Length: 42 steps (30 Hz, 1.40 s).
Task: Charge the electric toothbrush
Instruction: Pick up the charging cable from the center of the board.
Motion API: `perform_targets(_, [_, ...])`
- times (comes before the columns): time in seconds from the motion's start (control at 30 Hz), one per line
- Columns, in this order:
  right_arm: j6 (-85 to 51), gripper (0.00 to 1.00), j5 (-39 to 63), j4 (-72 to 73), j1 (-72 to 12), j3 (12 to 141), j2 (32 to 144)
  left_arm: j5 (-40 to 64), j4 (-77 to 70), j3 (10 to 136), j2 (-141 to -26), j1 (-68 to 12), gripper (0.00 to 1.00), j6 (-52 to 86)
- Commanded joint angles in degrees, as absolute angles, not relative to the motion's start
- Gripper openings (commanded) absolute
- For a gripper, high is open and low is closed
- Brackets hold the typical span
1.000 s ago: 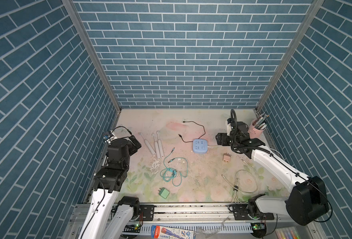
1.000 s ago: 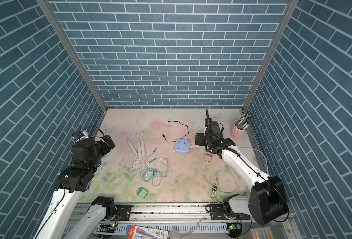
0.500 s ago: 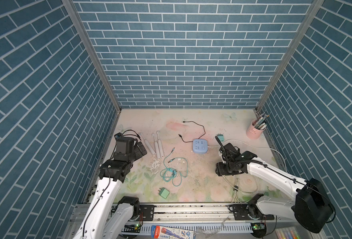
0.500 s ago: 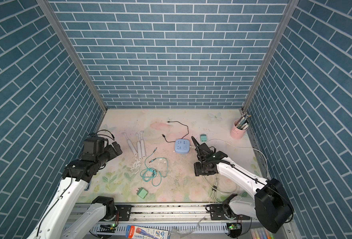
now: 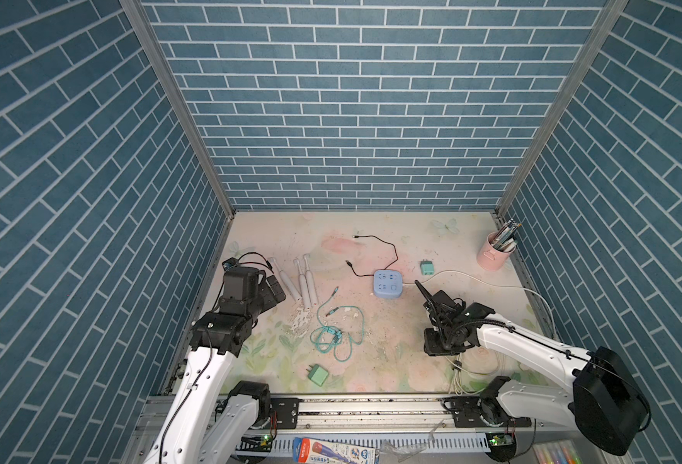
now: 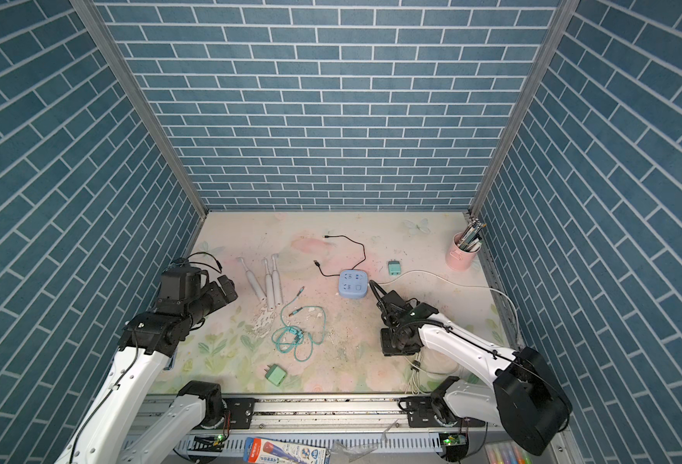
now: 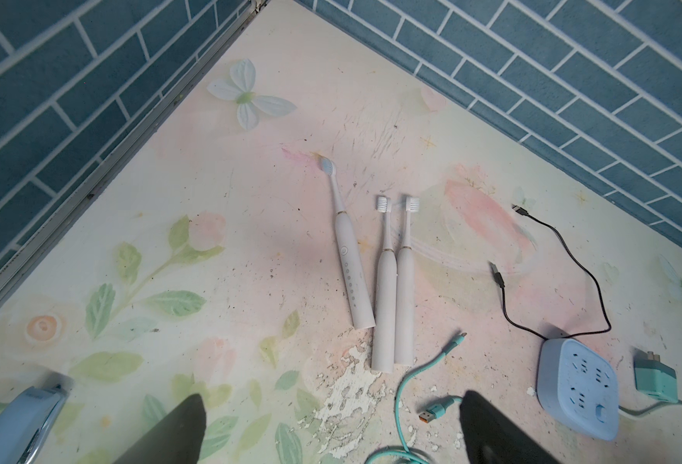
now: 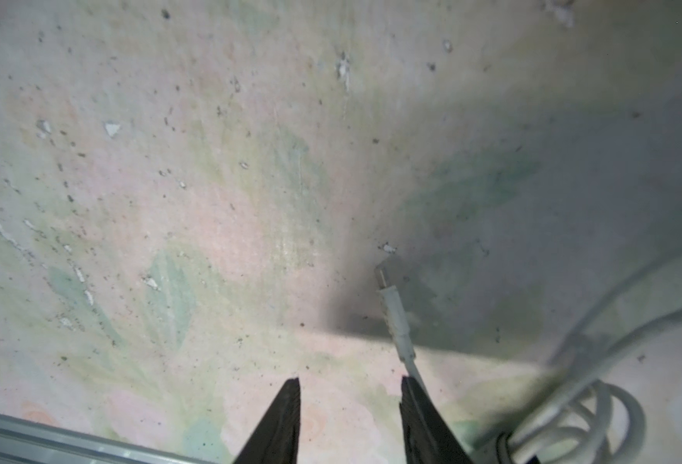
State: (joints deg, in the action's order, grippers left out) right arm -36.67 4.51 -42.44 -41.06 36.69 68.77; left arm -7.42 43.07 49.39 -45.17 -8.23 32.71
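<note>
- Left arm: white link rises steeply from the front base. The black wrist section reaches up and away from the base, angled slightly inward.
- Left claw: jaws spread to full width with nothing between them. In the left wrist view the two dark fingers stand far apart.
- Right arm: held low, with the white forearm running inward from the shoulder housing. The wrist is bent downward.
- Right claw: jaws partway apart, a narrower gap than the left, with nothing gripped. In both top views its fingertips cannot be made out.
</note>
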Motion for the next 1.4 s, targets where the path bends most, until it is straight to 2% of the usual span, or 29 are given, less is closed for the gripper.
perform_targets(0.0, [-38.03, 0.47, 1.69, -45.29, -41.33, 38.33, 67.66, -6.87, 43.99, 50.27, -44.91, -8.26, 1.0, 32.14])
perform_targets(0.13, [-37.23, 0.57, -1.14, -47.22, -41.35, 39.68, 67.31, -6.59, 43.93, 50.36, -45.07, -8.0, 1.0, 32.12])
perform_targets(0.23, [-37.51, 0.57, -1.51, -46.59, -41.35, 39.51, 70.44, -6.49, 43.77, 50.2, -45.0, -7.82, 1.0, 32.26])
perform_targets(0.8, [-37.66, 0.25, -0.42, -42.54, -41.35, 37.53, 76.11, -5.87, 43.42, 49.83, -45.35, -7.82, 1.0, 32.29])
perform_targets(1.07, [-37.73, 0.14, 0.41, -41.61, -41.33, 36.83, 76.55, -5.8, 43.5, 49.75, -45.44, -7.82, 0.99, 32.34])
perform_targets(1.2, [-37.71, 0.01, 0.63, -41.61, -41.31, 37.06, 76.1, -5.78, 43.44, 49.75, -45.44, -7.73, 1.0, 32.34])
perform_targets(1.37, [-35.5, 0.0, -1.71, -43.86, -41.31, 41.83, 73.87, -6.06, 43.57, 49.92, -45.31, -7.67, 1.0, 32.43])
